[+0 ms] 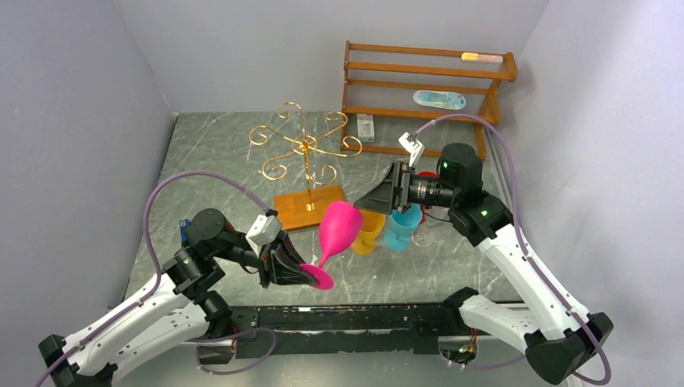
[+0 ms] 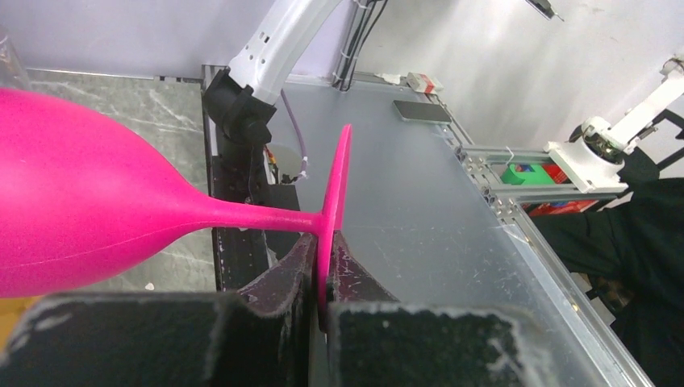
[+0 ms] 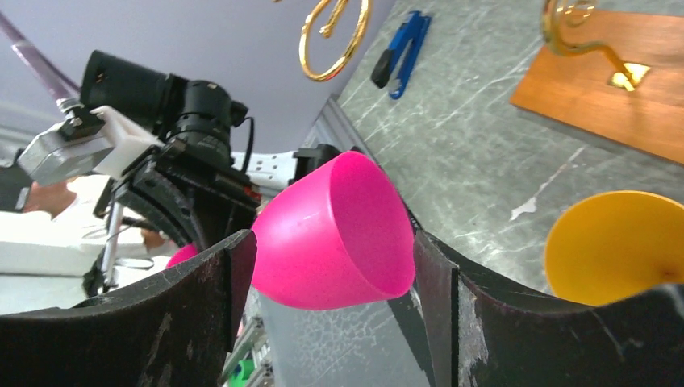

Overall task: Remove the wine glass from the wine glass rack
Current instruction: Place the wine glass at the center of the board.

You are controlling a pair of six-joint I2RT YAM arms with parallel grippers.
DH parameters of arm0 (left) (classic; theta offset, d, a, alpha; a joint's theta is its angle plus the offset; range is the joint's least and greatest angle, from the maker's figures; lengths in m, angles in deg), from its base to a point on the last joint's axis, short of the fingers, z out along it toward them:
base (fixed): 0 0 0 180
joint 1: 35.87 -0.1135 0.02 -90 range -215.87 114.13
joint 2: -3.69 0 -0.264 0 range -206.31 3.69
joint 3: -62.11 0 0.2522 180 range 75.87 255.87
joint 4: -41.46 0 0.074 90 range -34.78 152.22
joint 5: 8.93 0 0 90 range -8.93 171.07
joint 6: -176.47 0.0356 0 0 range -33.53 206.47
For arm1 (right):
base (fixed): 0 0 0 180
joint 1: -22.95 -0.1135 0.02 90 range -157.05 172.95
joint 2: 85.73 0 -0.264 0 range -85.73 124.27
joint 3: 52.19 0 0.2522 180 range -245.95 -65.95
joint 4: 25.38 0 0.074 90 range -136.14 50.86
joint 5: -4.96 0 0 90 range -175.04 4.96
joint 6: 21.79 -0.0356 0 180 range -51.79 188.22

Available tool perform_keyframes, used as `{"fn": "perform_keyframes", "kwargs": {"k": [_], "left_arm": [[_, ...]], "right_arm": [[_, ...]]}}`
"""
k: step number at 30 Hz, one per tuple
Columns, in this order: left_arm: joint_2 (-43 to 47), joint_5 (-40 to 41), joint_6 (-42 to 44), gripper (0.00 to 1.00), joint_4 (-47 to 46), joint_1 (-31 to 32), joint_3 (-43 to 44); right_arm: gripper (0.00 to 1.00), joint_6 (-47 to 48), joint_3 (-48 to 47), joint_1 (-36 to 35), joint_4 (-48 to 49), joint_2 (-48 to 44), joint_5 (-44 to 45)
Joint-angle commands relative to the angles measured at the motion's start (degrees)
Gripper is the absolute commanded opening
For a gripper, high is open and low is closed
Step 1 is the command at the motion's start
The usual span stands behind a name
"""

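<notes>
Left gripper [image 2: 323,278], clenched on the foot of the pink wine glass [image 1: 339,226], holds it tilted just in front of the wine glass rack [image 1: 309,201], clear of its gold arms. Right gripper [image 1: 364,203], jaws spread wide, flanks the bowl to the right of the rack's base, beside a yellow cup [image 1: 367,235] and a blue cup [image 1: 401,230].

We find the wine glass rack [image 1: 307,173] mid-table; the shelf [image 1: 427,81] behind it, rightward; the wine glass [image 1: 337,230] before it; cups [image 1: 367,234] just right of that.
</notes>
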Motion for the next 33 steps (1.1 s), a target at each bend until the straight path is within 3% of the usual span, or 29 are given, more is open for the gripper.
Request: {"fn": "perform_keyframes", "kwargs": {"k": [1,11,17,21,29,33], "left_arm": [[0.11,-3.11,3.67,0.05,-2.01,-0.22,0.24],[1.60,-3.86,1.72,0.05,-6.91,-0.16,-2.73],[-0.43,-3.21,7.33,0.05,0.30,-0.19,0.28],[-0.88,-3.24,9.64,0.05,2.52,-0.19,1.22],[-1.27,-2.60,9.88,0.05,1.84,-0.19,0.39],[-1.30,-2.27,11.59,0.05,4.38,-0.16,1.42]], "right_arm": [[0.75,-5.79,3.07,0.26,7.95,-1.31,-8.48],[0.61,-10.41,4.57,0.23,12.82,0.96,-17.73],[0.48,-15.09,5.58,0.23,15.75,2.97,-22.53],[0.47,-11.89,3.94,0.23,11.51,4.04,-23.32],[0.40,-14.16,3.93,0.21,15.84,4.20,-28.65],[0.41,-12.57,2.90,0.05,14.29,4.31,-29.56]]}}
